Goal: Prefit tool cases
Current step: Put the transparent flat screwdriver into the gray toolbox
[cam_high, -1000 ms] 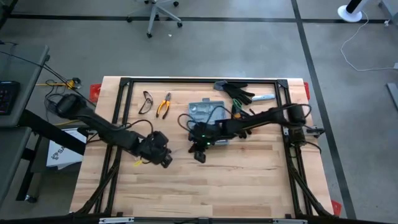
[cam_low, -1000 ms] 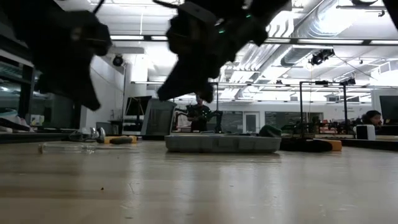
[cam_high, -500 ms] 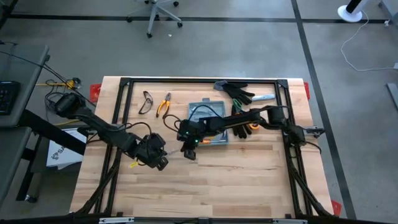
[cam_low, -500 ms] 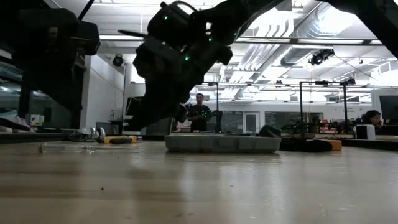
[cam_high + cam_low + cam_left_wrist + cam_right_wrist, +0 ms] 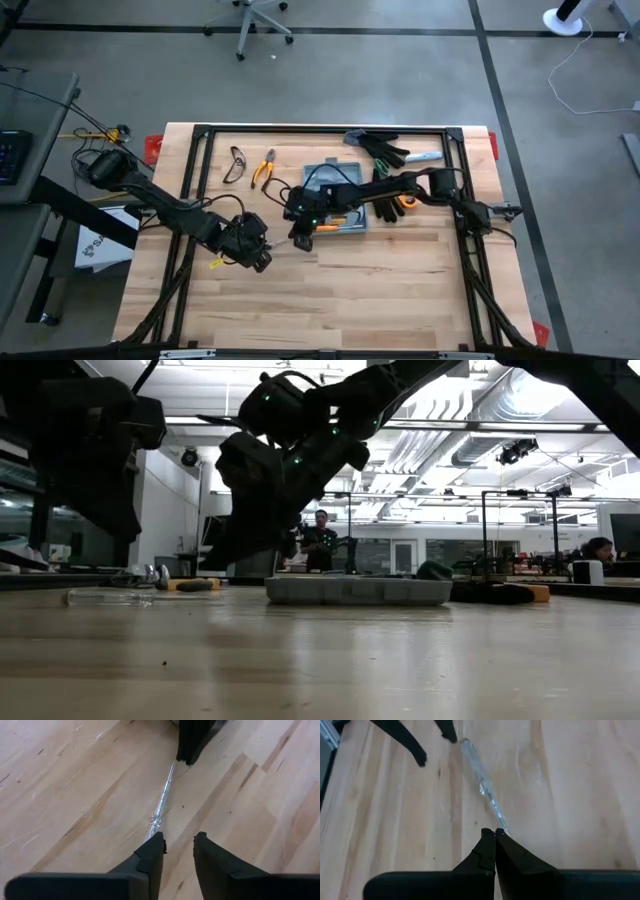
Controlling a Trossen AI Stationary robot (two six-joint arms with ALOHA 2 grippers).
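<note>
Right end effector (image 5: pixel 301 240), closed and empty, hangs beside the flat grey-blue, rounded-cornered tool case (image 5: pixel 334 190)

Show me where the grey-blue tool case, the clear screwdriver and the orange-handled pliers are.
Tool case (image 5: pixel 357 591): low view, middle of its front wall.
Clear screwdriver (image 5: pixel 161 805): left wrist view, on its shaft.
Orange-handled pliers (image 5: pixel 264 170): high view, on the handles.

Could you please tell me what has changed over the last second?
The right end effector swung left across the table to meet the left end effector. It is shut and appears to pinch the tip of the clear screwdriver. The left one has opened, releasing the handle. The tool case stayed put.
</note>
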